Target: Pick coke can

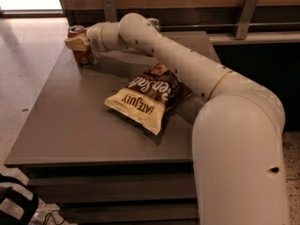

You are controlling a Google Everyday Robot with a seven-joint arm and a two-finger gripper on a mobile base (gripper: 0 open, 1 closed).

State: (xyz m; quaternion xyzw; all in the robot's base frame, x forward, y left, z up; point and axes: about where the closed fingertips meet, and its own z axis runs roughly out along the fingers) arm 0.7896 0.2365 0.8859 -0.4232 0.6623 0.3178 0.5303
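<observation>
Tool (75,42) at far-left desk (70,121) corner, reaching side-on against upright coke can (84,56) so it can wrap the body, though clenched or released I cannot tell; chip bag (147,95) lies well apart, mid-desk.

Hand (78,43) at coke can (84,57), far-left table (65,130) corner; chip bag (147,97) mid-table.

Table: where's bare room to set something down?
Bare: the near-left stretch of the table, between the chip bag and the left and front edges; also a strip between the chip bag and the coke can. Crowded: the far-left corner, where the hand is at the coke can, and the right side under the arm.
</observation>
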